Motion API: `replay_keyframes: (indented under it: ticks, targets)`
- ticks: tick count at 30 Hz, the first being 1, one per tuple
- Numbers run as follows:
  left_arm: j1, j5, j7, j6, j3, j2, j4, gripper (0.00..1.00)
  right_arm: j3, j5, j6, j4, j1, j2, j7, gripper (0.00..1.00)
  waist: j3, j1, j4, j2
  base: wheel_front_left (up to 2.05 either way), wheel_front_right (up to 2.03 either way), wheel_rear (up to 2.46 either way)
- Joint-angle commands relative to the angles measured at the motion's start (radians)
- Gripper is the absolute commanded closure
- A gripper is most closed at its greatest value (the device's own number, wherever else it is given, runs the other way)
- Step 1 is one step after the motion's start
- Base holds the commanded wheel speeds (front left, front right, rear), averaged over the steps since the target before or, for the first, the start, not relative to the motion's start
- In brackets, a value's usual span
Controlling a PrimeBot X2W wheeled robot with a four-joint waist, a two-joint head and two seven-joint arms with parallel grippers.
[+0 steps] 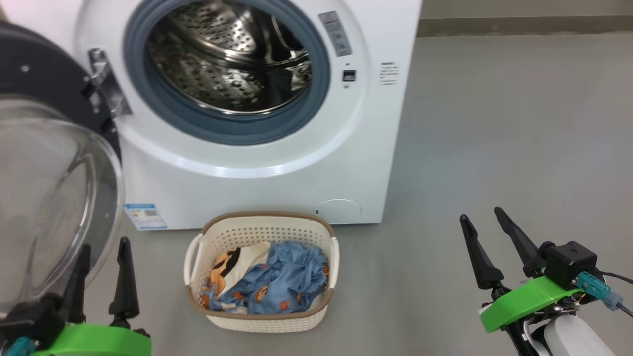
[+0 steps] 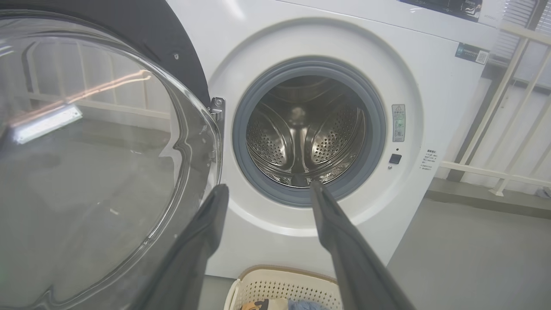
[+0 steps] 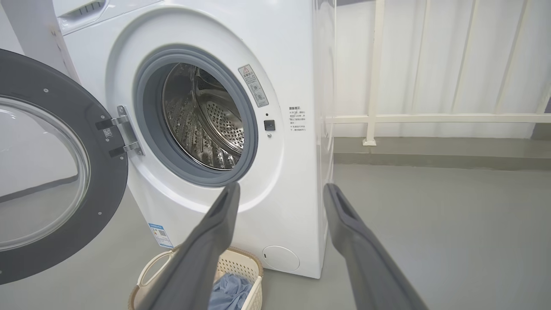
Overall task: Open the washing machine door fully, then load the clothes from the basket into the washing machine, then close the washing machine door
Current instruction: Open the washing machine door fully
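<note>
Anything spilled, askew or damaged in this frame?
Nothing stands out. The washing machine door stands open, the drum is empty, and the clothes lie inside the upright basket on the floor before the washing machine.

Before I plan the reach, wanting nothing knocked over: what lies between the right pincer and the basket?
Bare grey floor, nothing else; the head view shows that stretch between the right pincer and the basket.
</note>
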Motion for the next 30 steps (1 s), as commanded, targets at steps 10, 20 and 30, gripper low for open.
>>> replay_keyframes:
  ticks: [10,20,30]
  targets:
    - [0.027,-0.024,-0.020,-0.008,0.062,-0.006,-0.038,0.00,0.001,-0.031,0.008,-0.049,-0.023,-0.027,-0.012,0.00,-0.016,0.0000,-0.076,-0.0001,0.00,0.00,0.00]
    - [0.045,-0.021,-0.024,-0.028,0.070,-0.015,-0.027,0.00,-0.026,-0.032,0.008,-0.057,-0.006,-0.036,-0.012,0.00,-0.022,0.0000,-0.078,-0.0001,0.00,0.00,0.00]
    - [0.047,-0.008,-0.026,-0.041,0.078,-0.028,-0.019,0.00,-0.024,-0.034,0.008,-0.054,-0.007,-0.038,-0.012,0.00,-0.027,0.0000,-0.071,-0.0001,0.00,0.00,0.00]
